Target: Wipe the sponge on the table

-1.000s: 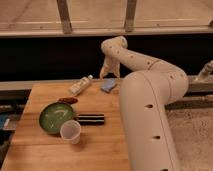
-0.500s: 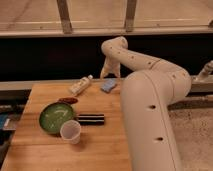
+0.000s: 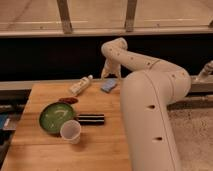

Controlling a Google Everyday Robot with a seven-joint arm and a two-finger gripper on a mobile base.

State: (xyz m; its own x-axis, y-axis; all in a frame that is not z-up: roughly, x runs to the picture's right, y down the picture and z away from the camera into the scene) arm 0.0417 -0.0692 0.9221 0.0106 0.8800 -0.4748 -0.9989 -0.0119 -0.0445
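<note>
No readable text.
Nothing legible on the white tube (image 3: 80, 85) or the end effector (image 3: 109, 74) at upper centre.

The arm (image 3: 150, 105) is thick, smooth and cream-white, with rounded segments and small dark holes. The gripper (image 3: 109, 72), same colour, hangs well above the sponge (image 3: 109, 86) at the far edge of the table (image 3: 100, 147).

High, behind arm (image 3: 150, 110) (hand (image 3: 108, 74) farthest).

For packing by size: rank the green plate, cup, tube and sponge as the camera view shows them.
Green plate
Cup
Tube and sponge: alike, farther away, unranked
Gripper hangs well above the sponge.
</note>
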